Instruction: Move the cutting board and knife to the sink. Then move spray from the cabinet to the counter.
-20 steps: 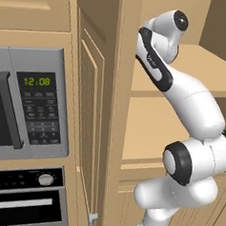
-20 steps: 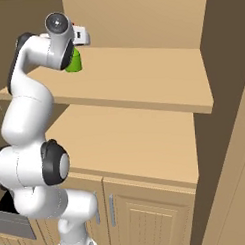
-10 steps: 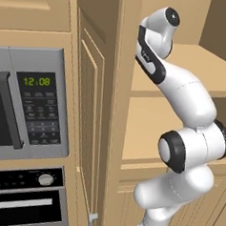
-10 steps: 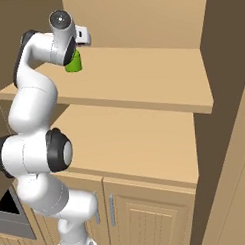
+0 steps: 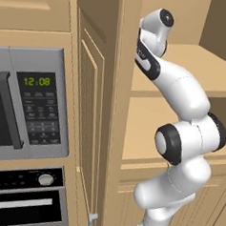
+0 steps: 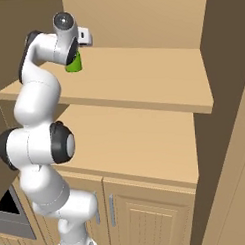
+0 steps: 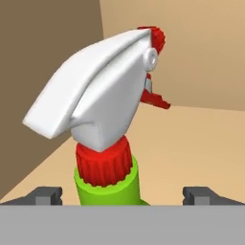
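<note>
Tool (image 7: 122, 194) jaws spread wide, one tip each side of spray (image 7: 107, 139) neck, nothing clamped yet. Straddle lines up side grasp below trigger head. Spray upright on upper shelf of cabinet (image 6: 143, 74), near back left corner, green body partly behind wrist in right base view. Likely next: close on neck, lift out toward worktop.

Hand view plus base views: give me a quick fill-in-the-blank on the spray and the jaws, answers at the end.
1. The spray has a green body and a ____ collar under its white trigger head.
2. The gripper has its jaws ____, one fingertip on each side of the bottle.
3. The spray stands upright on the ____ shelf of the cabinet.
4. The clock on the microwave reads ____.

Answers: red; open; upper; 12:08
</note>
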You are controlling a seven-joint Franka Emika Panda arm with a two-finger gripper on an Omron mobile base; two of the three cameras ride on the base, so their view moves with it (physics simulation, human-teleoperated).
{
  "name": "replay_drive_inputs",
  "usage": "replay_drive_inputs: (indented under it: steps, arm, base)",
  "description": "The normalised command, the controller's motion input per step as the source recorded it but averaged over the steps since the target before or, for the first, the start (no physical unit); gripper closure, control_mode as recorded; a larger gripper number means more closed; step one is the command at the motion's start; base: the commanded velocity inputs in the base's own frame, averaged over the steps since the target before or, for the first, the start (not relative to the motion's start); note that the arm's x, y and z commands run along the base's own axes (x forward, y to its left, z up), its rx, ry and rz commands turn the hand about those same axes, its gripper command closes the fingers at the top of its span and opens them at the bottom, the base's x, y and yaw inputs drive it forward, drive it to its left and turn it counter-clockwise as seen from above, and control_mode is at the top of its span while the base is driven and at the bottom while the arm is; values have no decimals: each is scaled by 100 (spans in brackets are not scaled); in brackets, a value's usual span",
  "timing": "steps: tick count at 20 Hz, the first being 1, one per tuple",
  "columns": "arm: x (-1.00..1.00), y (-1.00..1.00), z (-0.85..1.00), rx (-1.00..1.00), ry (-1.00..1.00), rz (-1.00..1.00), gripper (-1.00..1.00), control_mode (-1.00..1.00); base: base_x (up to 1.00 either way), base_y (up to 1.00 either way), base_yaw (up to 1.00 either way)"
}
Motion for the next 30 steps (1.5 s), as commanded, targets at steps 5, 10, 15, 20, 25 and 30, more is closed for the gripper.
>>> replay_drive_inputs:
  steps: [5,10,15,20,25,30]
  arm:
    - [23,4,-4,0,0,0,-100,-100]
    - [7,6,-4,0,0,0,-100,-100]
    - [0,6,-3,0,0,0,100,-100]
    - [-3,0,-2,0,0,0,100,-100]
    - [-32,-6,-1,0,-7,0,100,-100]
    - [-72,-16,-2,2,-16,0,100,-100]
  base:
    - [0,0,0]
    - [0,0,0]
    - [0,0,0]
    - [0,0,0]
    - [0,0,0]
    - [0,0,0]
